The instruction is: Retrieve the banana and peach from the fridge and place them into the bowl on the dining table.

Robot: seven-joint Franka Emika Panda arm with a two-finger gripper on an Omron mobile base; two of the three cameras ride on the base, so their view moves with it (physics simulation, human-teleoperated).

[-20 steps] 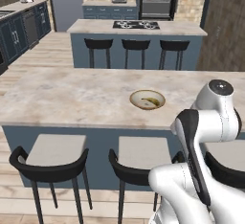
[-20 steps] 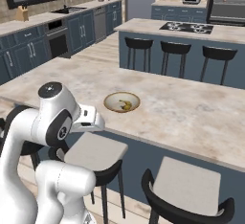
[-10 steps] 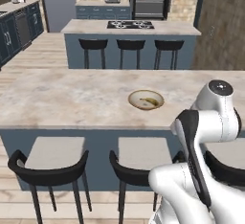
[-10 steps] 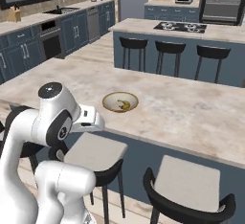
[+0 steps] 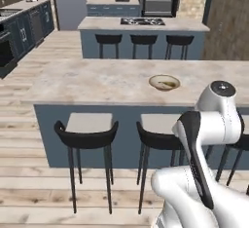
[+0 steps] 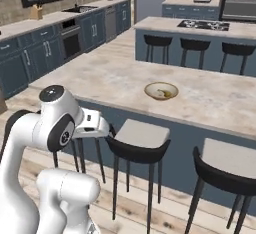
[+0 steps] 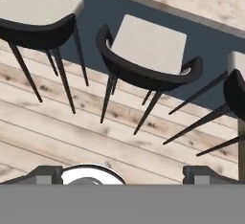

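The bowl (image 5: 164,82) sits on the counter (image 5: 97,81), something yellow inside it. No writing is readable. The tool (image 7: 122,174) hangs open and empty over the floor.

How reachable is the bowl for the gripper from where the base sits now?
Probably not yet: the open gripper points down at the floor, and the bowl sits across the dining table.
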